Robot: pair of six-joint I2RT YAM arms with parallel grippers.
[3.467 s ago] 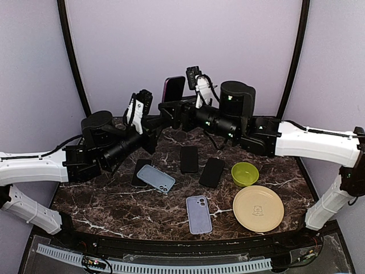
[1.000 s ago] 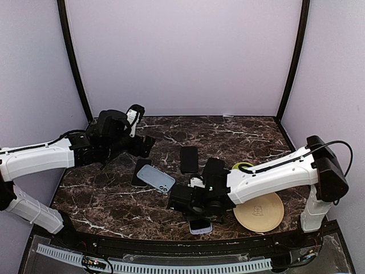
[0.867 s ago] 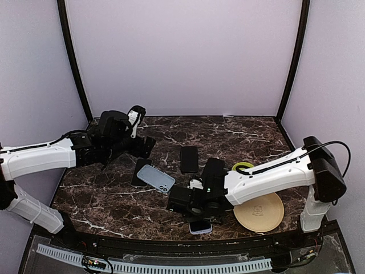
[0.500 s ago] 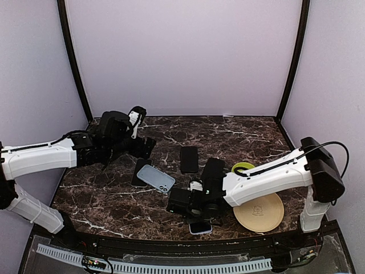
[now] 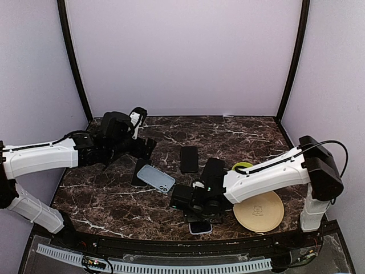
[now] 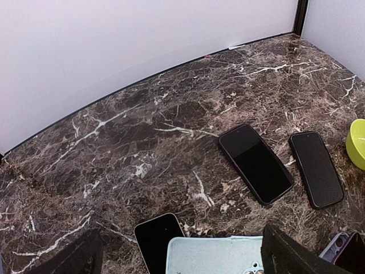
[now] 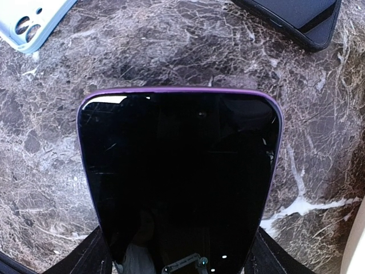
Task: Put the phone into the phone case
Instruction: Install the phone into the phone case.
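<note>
My right gripper (image 5: 179, 200) is shut on a purple-rimmed phone (image 7: 179, 182), which it holds by its long edges low over the marble, black screen towards the wrist camera. A light blue phone case (image 5: 199, 227) lies at the front; only its near end shows from under that wrist. A second light blue case (image 5: 155, 178) rests partly on a black phone (image 5: 138, 171). Farther back on the left, my left gripper (image 5: 145, 147) hangs open and holds nothing. In the left wrist view that second case (image 6: 217, 255) lies just below it.
Two black phones (image 6: 256, 162) (image 6: 316, 168) lie side by side mid-table. A green bowl (image 5: 244, 166) and a tan plate (image 5: 261, 212) sit on the right, by my right forearm. A purple curved wall (image 5: 182, 57) closes off the back.
Since 3.5 s ago the right arm has come down from the back to the front with the phone, and the left arm has drawn back left. In the last second, barely any motion.
</note>
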